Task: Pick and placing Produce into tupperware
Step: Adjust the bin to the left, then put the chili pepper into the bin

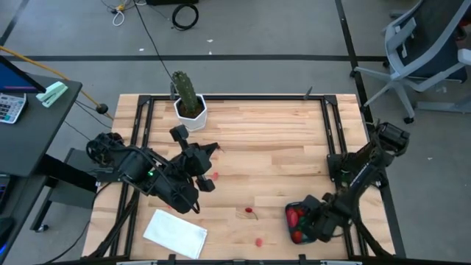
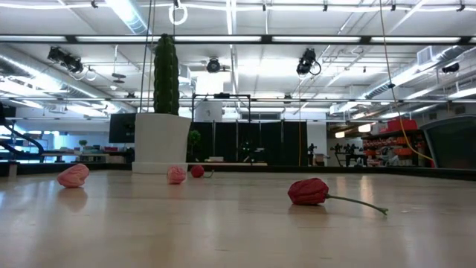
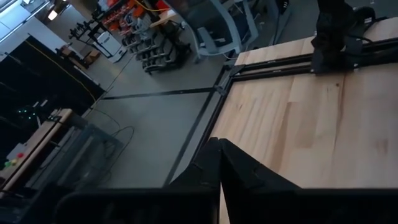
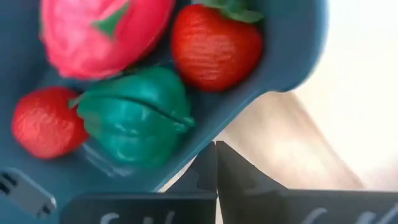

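The teal-blue tupperware (image 1: 293, 221) sits on the table near its right near corner. In the right wrist view the tupperware (image 4: 273, 56) holds a pink piece (image 4: 102, 31), two strawberries (image 4: 214, 46) and a green pepper (image 4: 134, 118). My right gripper (image 1: 314, 221) (image 4: 216, 152) is shut, right beside the container's rim. Loose produce rests on the boards: a red piece (image 1: 214, 175), a stemmed red one (image 1: 250, 211) (image 2: 309, 191) and a pink one (image 1: 258, 240). My left gripper (image 1: 204, 173) (image 3: 217, 152) is shut above the table's left half, holding nothing. My right gripper stands with its shut fingertips (image 4: 208, 162) against or just short of the tupperware's rounded rim (image 4: 205, 134); I cannot tell whether they touch it. The container lies flat on the table.
A green cactus (image 1: 185, 88) in a white pot (image 2: 161, 141) stands at the far edge. A flat white sheet (image 1: 175, 233) lies near the left near corner. Black rails (image 1: 327, 132) run along the table's sides. More small pieces (image 2: 73, 175) (image 2: 176, 174) (image 2: 197, 170) lie on the boards.
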`<control>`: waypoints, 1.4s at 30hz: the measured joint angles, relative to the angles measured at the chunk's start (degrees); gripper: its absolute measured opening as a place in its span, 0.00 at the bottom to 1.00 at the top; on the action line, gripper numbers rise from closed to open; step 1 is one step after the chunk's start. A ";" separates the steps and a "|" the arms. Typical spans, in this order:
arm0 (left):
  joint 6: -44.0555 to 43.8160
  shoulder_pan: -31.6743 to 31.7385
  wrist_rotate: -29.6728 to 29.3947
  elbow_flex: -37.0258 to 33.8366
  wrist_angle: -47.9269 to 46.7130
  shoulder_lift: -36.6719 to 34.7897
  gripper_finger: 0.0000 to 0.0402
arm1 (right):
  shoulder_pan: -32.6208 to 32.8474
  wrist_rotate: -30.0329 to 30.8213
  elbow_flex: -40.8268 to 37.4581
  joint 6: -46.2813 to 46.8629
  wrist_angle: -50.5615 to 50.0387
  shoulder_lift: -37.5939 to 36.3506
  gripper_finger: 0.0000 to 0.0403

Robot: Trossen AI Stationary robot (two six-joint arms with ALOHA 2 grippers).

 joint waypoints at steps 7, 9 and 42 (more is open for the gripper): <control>-0.11 0.00 -0.05 0.00 -1.64 0.00 0.04 | -9.12 -0.01 0.00 -12.25 3.65 0.02 0.00; -0.26 0.00 -0.05 0.00 -2.36 0.00 0.03 | -11.61 -0.01 0.00 -15.70 4.89 0.02 0.00; -9.21 1.32 14.68 -0.04 -7.04 0.26 0.46 | -34.31 4.56 0.00 -58.93 7.70 -20.33 0.22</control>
